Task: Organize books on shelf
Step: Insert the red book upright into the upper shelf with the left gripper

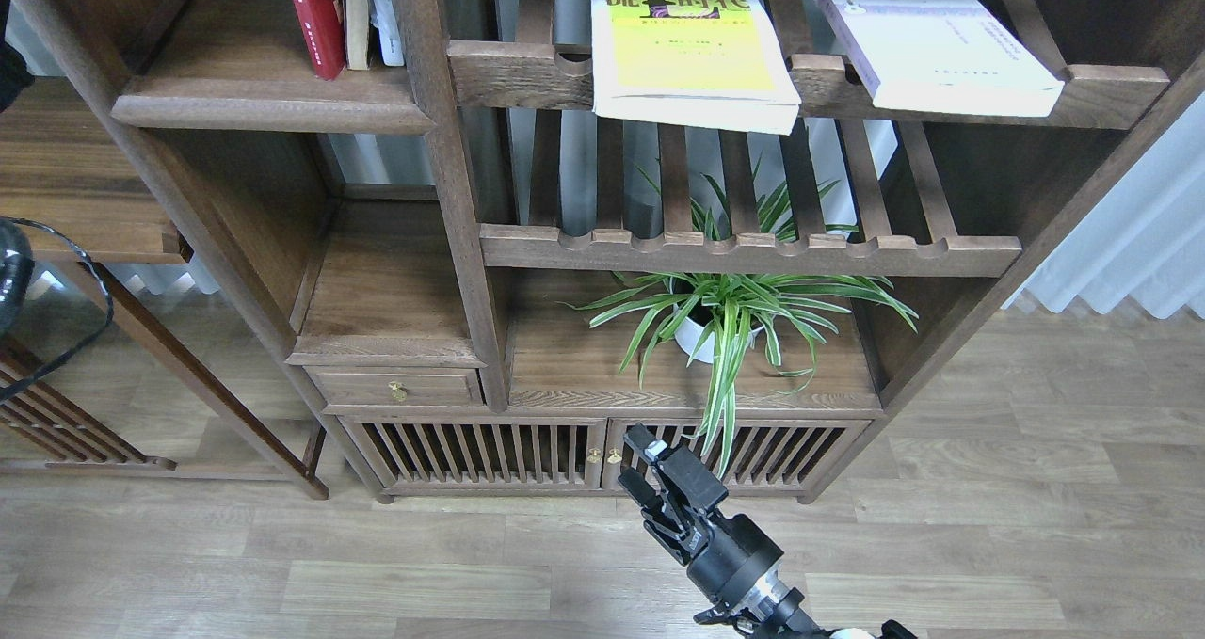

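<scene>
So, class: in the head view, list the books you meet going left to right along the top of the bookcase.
Dark red book standing upright → thin beige book → thin white book → yellow-green book lying flat → pale lavender-white book lying flat.

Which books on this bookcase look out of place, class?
The yellow-green book and the lavender book lie flat and crooked on the slatted rack, overhanging its front rail, while the red book stands upright on the shelf.

You have a spider plant [734,314] in a white pot [701,336] on the lower board, a brass-knobbed drawer [395,387] to its left, slatted cabinet doors [490,451] beneath, and wood-plank floor [1036,488].
</scene>
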`<action>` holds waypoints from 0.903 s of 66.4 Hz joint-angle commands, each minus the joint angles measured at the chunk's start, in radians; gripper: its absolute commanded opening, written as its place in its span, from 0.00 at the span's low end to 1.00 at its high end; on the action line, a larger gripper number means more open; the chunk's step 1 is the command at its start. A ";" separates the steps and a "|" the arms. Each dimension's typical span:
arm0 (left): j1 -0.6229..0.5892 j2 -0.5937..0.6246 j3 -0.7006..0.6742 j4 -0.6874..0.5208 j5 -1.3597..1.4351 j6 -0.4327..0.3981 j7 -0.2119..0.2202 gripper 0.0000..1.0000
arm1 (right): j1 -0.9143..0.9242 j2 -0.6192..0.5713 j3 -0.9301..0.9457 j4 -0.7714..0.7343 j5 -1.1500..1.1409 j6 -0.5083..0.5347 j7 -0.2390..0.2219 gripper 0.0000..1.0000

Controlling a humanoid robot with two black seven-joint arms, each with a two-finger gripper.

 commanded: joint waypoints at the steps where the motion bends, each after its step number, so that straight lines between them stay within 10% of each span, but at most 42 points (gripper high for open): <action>1: 0.000 0.001 0.000 -0.001 0.000 0.000 0.000 0.71 | 0.000 0.000 0.004 0.000 0.001 0.000 0.001 0.99; 32: -0.003 0.015 0.005 -0.040 0.000 0.000 0.000 0.98 | 0.001 0.000 0.004 0.001 0.003 0.000 0.001 0.99; 60: 0.028 0.133 -0.001 -0.161 -0.045 0.000 0.000 1.00 | 0.001 0.000 0.006 0.008 0.003 0.000 0.001 0.99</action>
